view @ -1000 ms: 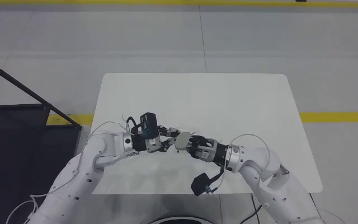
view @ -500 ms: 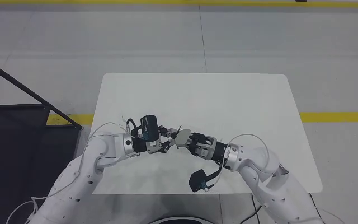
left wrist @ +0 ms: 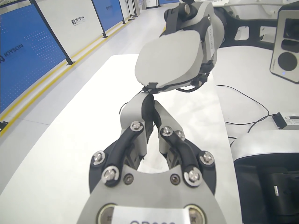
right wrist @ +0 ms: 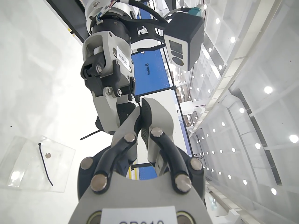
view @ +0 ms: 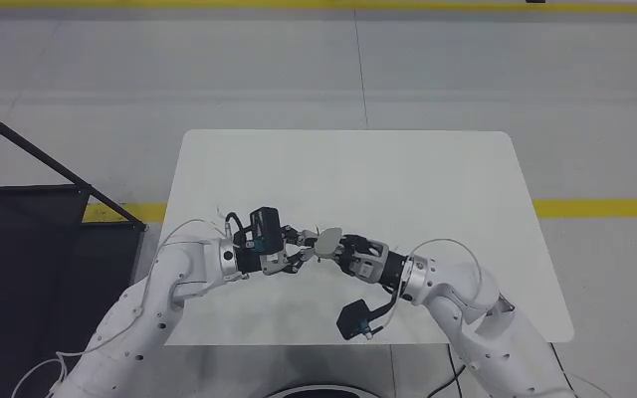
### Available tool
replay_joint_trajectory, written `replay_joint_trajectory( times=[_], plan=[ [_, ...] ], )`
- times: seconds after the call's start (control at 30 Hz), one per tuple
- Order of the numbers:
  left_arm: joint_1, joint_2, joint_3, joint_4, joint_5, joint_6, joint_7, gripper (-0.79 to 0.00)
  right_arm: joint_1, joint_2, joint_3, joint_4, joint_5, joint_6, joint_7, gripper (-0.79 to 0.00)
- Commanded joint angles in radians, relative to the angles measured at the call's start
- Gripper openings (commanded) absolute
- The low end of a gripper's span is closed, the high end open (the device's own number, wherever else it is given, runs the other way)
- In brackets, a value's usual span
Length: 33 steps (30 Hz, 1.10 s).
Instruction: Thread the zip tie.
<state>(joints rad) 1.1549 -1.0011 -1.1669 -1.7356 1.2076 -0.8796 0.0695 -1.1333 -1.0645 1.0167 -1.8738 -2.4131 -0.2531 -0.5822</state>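
Both pinching the zip tie (right wrist: 90,135), my right claw (view: 321,245) meets my left claw's (view: 303,249) tip from three o'clock.

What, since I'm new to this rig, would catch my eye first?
The left hand and right hand meet tip to tip above the white table, both shut on a black zip tie. A second zip tie lies on or in a clear plastic bag on the table.

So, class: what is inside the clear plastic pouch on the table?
A black zip tie and a small tan bit. Nothing hides them, though inside or on top is unclear.
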Motion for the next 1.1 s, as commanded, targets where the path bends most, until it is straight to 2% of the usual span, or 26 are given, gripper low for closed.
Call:
replay_joint_trajectory(
  times=[0.0, 0.1, 0.2, 0.5, 0.57, 0.73, 0.8, 0.87, 0.93, 1.07],
  plan=[
    [0.001, 0.0, -0.001, 0.0, -0.003, 0.002, 0.001, -0.785, -0.001, 0.001, 0.0, -0.001, -0.002, -0.004, -0.009, -0.434],
    [0.001, -0.001, -0.002, 0.002, -0.006, 0.001, 0.0, -0.785, -0.001, 0.001, 0.001, -0.001, -0.001, -0.009, -0.018, -0.237],
    [0.0, -0.001, -0.003, 0.003, -0.012, 0.002, -0.001, -0.785, -0.001, 0.002, 0.001, 0.002, 0.004, -0.009, -0.036, -0.166],
    [0.002, -0.004, -0.006, 0.011, -0.04, 0.014, 0.008, -0.785, -0.022, 0.003, 0.016, 0.022, 0.07, 0.035, -0.12, -0.117],
    [0.005, -0.006, -0.008, 0.017, -0.062, 0.017, 0.021, -0.785, -0.043, 0.003, 0.021, 0.041, 0.119, 0.071, -0.159, -0.071],
    [-0.001, -0.007, -0.023, 0.04, -0.137, 0.012, 0.032, -0.785, -0.115, -0.003, 0.038, 0.154, 0.332, 0.185, -0.306, -0.034],
    [-0.003, -0.008, -0.028, 0.044, -0.157, 0.011, 0.035, -0.785, -0.129, -0.006, 0.036, 0.198, 0.402, 0.186, -0.36, 0.0],
    [-0.004, -0.009, -0.032, 0.053, -0.197, 0.0, 0.038, -0.785, -0.134, -0.012, 0.021, 0.258, 0.483, 0.157, -0.414, 0.0],
    [-0.006, -0.01, -0.032, 0.06, -0.234, -0.013, 0.037, -0.785, -0.125, -0.015, 0.006, 0.292, 0.499, 0.125, -0.421, 0.0],
    [-0.009, -0.01, -0.03, 0.068, -0.269, -0.027, 0.02, -0.785, -0.125, -0.015, 0.006, 0.292, 0.499, 0.125, -0.421, 0.0]
  ],
)
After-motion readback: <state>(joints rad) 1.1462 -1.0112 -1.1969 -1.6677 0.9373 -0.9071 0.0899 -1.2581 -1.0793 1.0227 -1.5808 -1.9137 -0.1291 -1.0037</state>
